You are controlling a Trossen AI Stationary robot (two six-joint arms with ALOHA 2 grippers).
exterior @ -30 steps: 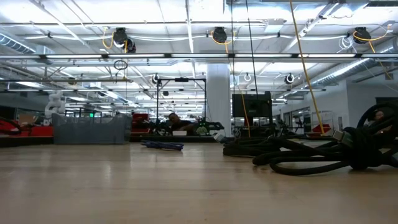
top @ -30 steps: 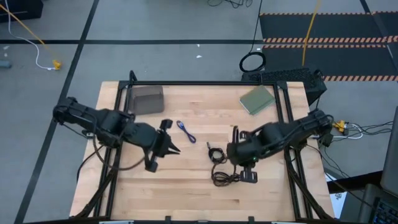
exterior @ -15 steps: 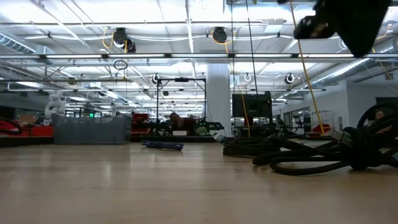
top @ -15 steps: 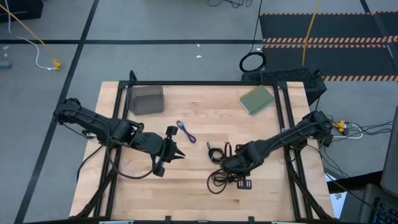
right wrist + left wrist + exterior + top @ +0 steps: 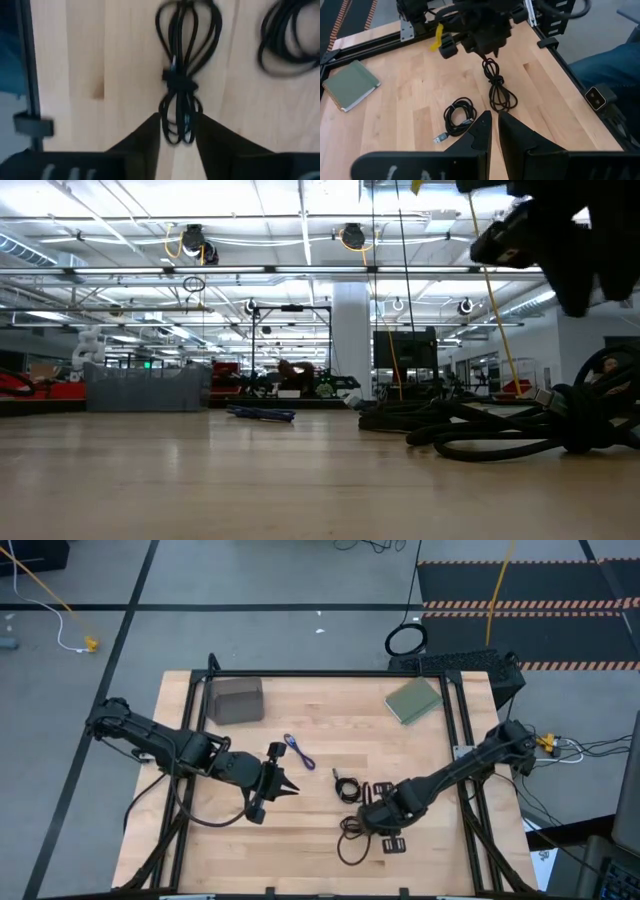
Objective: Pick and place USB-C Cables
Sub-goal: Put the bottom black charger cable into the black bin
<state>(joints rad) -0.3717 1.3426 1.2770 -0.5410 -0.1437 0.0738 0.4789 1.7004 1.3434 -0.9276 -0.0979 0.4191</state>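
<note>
Cables are spread on the tabletop (image 5: 420, 750). One black cable (image 5: 182, 80), tied at its middle, lies with its end below the parted fingers of the right hand (image 5: 177, 131). Another black cable (image 5: 458, 115) lies just ahead of the left hand (image 5: 493, 125), whose fingers are nearly together and empty; the blue-purple cable (image 5: 299, 752) lies beside it.

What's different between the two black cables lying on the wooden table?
The tied black cable is cinched at its middle into a long figure-eight bundle, while the round-coiled black cable lies in a loose ring with its plug end sticking out. The right gripper has its fingers in the air above the tied one; the round-coiled one lies untouched, beside it. Both are thin, black and lie flat on the wood.
</note>
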